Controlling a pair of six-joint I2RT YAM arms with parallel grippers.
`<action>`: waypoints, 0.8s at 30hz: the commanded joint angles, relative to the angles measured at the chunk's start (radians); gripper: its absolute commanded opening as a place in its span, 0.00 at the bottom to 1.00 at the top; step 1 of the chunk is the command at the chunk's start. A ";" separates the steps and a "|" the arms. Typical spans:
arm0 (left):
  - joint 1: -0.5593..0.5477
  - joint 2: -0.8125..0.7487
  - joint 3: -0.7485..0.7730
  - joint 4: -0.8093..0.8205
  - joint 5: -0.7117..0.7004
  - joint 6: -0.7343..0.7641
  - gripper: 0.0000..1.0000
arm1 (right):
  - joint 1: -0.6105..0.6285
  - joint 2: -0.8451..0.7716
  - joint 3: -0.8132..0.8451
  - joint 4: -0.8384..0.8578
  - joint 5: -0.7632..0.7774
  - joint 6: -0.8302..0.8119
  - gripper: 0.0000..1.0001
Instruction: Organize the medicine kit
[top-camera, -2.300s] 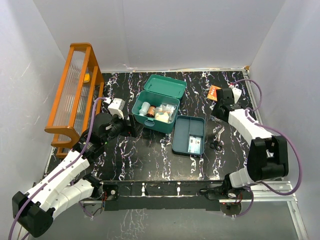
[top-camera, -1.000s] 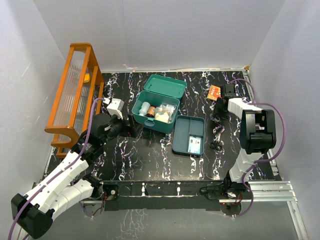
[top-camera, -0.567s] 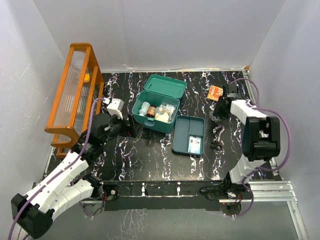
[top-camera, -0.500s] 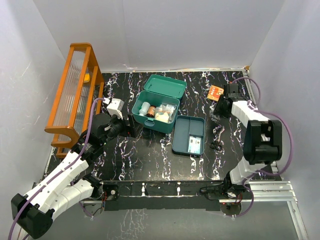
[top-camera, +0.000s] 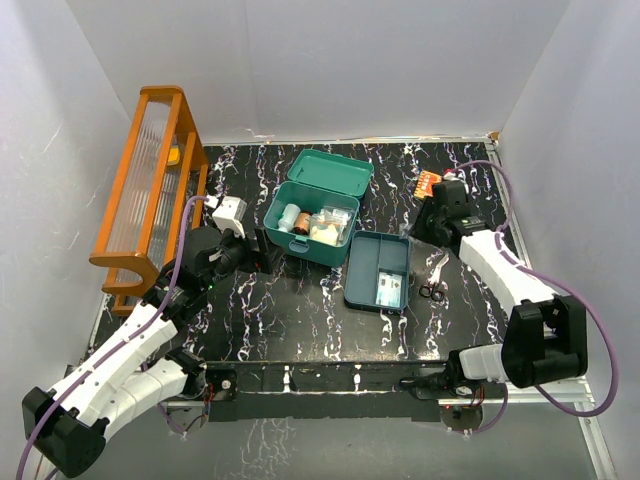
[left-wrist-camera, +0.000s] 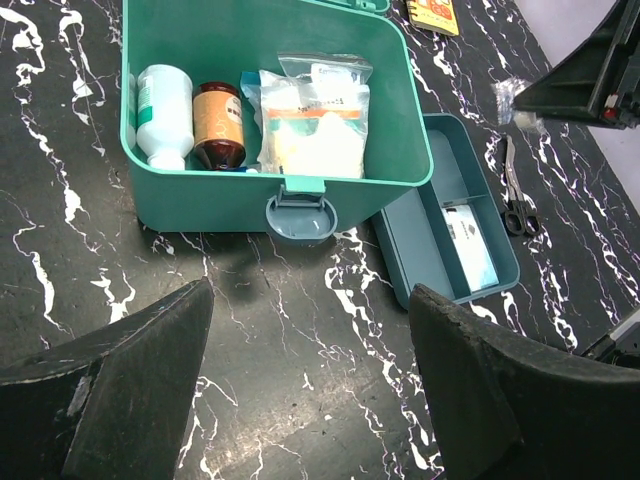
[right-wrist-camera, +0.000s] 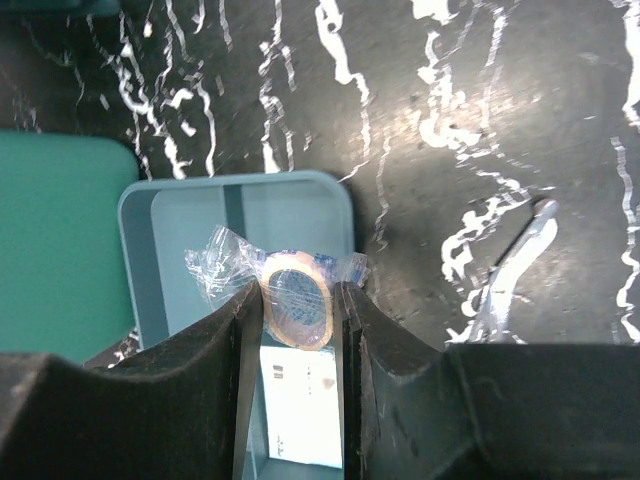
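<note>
Clearly the right end effector (right-wrist-camera: 297, 292) clamps a wrapped tape roll (right-wrist-camera: 296, 312); probably light, slippery film, so hold its stiff ring. The left end effector (left-wrist-camera: 310, 400) stands apart

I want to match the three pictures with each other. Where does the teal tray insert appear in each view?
Top external: tray insert, right of centre, beside the open box's right front corner.
Left wrist: right side, next to the box.
Right wrist: lower left, behind the wrapped roll.
Shared landmark: the white packet lying in the tray.

Overhead and wrist views share the tray (top-camera: 362, 268).
</note>
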 joint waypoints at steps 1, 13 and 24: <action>-0.002 -0.027 -0.012 0.022 -0.023 0.005 0.78 | 0.100 0.009 -0.005 0.016 0.098 0.053 0.30; -0.003 -0.035 -0.021 0.021 -0.027 -0.001 0.78 | 0.186 0.153 -0.002 0.054 0.114 0.106 0.29; -0.002 -0.031 -0.017 0.022 -0.022 0.000 0.79 | 0.210 0.282 0.036 0.061 0.187 0.113 0.29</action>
